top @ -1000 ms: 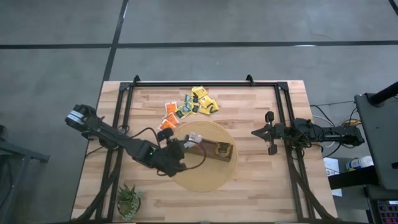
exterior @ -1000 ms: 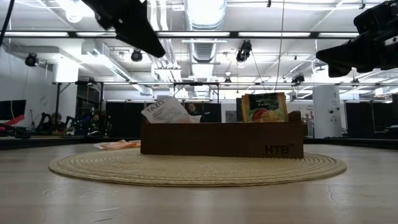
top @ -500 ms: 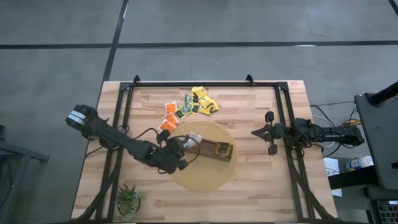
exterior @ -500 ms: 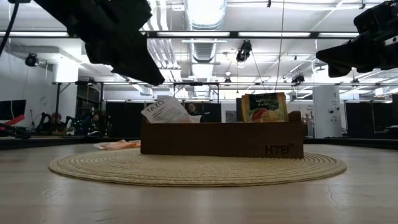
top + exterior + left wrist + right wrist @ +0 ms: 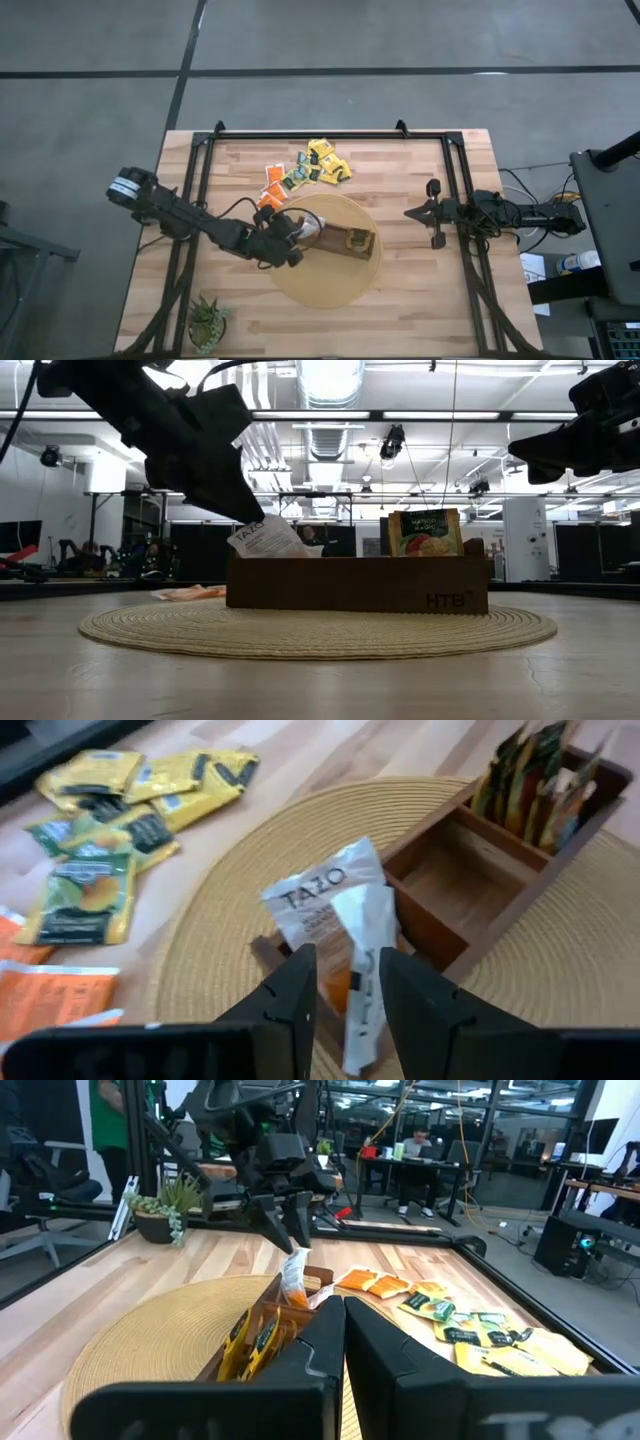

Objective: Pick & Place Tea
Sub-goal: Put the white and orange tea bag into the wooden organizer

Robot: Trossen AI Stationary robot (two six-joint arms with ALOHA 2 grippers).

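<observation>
Since the earlier frames the left claw (image 5: 292, 232) has come down over the left end of the box, and the right arm has not moved.

Nearest the front edge of the bench (image 5: 420, 300), at the left corner, stands a small potted plant (image 5: 208, 322). Beyond it, the round woven mat (image 5: 330, 285) lies at the middle of the bench, with the long brown box (image 5: 357, 584) on it. The left claw hangs over the box's left end, its fingers (image 5: 297, 988) parted on either side of a white tea sachet (image 5: 363, 965) that stands up out of the end compartment; whether the fingers press it or only flank it cannot be told. A second white sachet (image 5: 318, 903), printed TAZO, leans just behind the first. At the box's other end, a row of sachets (image 5: 357, 240) stands upright in the last compartment, and the middle compartment (image 5: 455, 880) shows bare wood.

Farther back, past the mat, loose sachets lie flat on the bench: orange ones (image 5: 270, 187) to the left, green ones (image 5: 300, 177) next to them, then yellow ones (image 5: 328, 160).

The right claw (image 5: 418, 213) waits over the right side of the bench, well apart from the box, its fingers clenched on nothing.
</observation>
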